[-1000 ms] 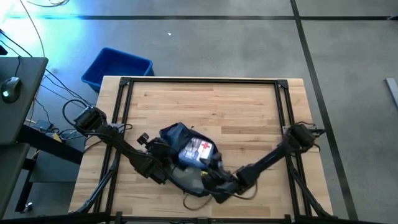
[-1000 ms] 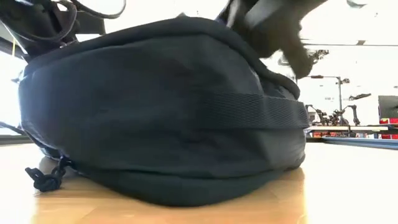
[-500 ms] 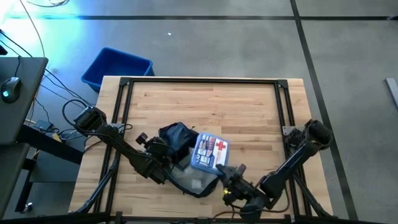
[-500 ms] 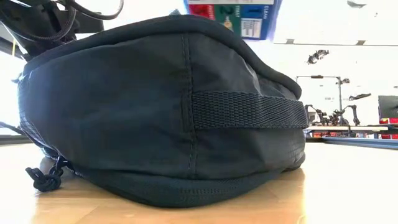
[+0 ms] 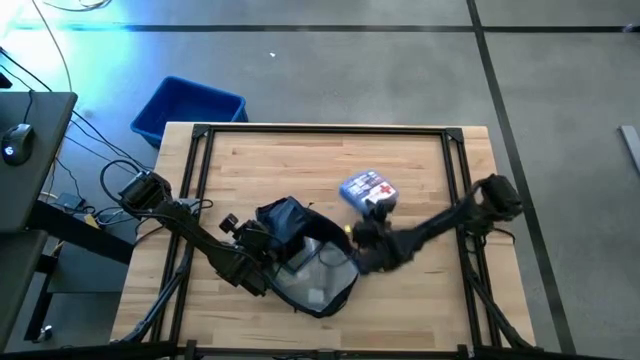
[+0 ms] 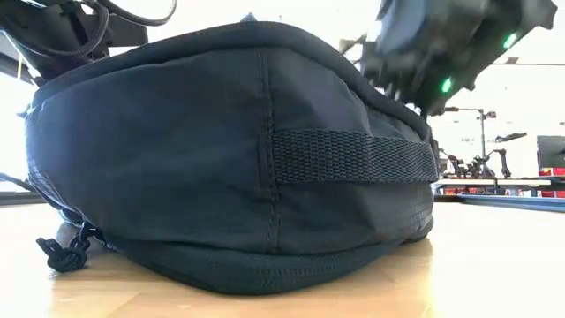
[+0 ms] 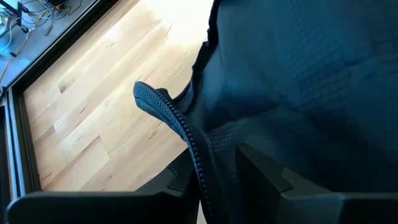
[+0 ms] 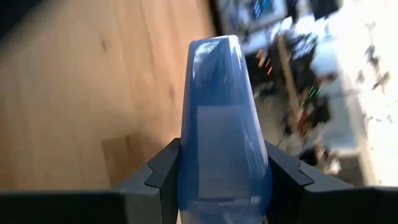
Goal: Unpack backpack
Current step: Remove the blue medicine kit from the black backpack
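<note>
Two dark arms met over the wooden table [image 5: 400,150] in the high view, where the dark navy soft fabric backpack [image 5: 300,260] lay open at the near middle, the left gripper [image 5: 262,258] at its edge and the right gripper [image 5: 372,208] holding a small blue pouch with a red cross [image 5: 367,188] just beyond it. In the low view the backpack [image 6: 229,159] filled the foreground on the tabletop. The left wrist view showed the left gripper [image 7: 214,180] clamped on the backpack's zippered edge [image 7: 174,118], and the right wrist view showed the right gripper [image 8: 224,180] closed on the pouch [image 8: 221,124].

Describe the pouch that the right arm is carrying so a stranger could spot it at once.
Start at the dark backpack near the wooden table's front edge. Just beyond it toward the right side, the right end effector grips a small blue pouch. A red cross on white marks it, unlike the plain blue bin off the table.
</note>
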